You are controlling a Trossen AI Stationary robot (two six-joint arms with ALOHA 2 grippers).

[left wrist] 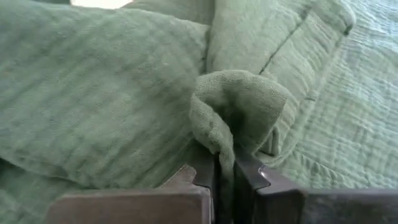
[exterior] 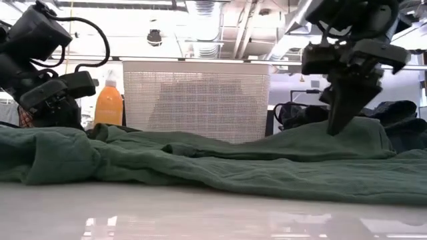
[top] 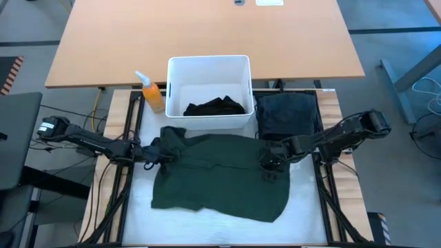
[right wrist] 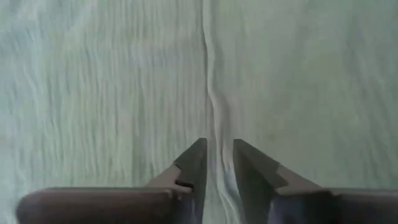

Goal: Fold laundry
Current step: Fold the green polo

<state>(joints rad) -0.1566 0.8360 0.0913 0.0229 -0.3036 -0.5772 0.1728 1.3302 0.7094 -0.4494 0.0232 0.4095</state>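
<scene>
Bare white table surface (top: pixel 207 224) along the near edge, at 6 o'clock of the spread green shirt (top: pixel 220 179): open passage there. Blocked at 12 o'clock by the white bin (top: pixel 208 69), touching the shirt's far edge. Orange spray bottle (top: pixel 153 96) standing at 11 o'clock, just beside the bin. Folded dark garment (top: pixel 286 114) filling the 1 o'clock corner. Arms crossing in at 9 and 3 o'clock.
</scene>
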